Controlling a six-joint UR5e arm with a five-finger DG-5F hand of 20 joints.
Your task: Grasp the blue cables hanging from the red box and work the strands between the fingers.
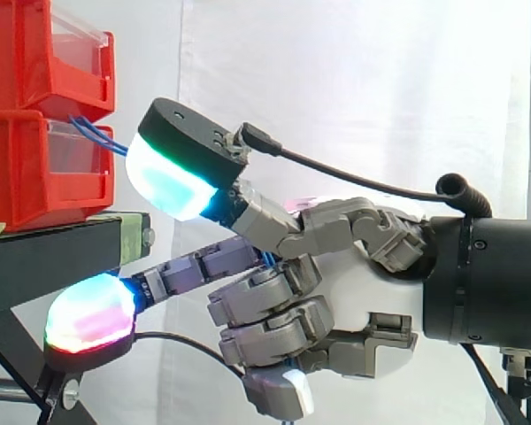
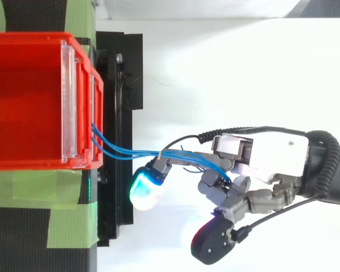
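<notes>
Blue cables (image 2: 136,152) stretch from red bin (image 2: 22,102) into hand (image 2: 277,156) curled round them.

We logged thin blue cables (image 2: 130,152) leaving the front lip of the red box (image 2: 22,102), stretched nearly level, strands bunched close.

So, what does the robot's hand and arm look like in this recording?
The hand has grey, blocky segmented fingers on a white palm, mounted on a black cylindrical arm. Its fingertips are thick rounded pads backed by black shells, glowing cyan-green on one and magenta with red on another.
</notes>
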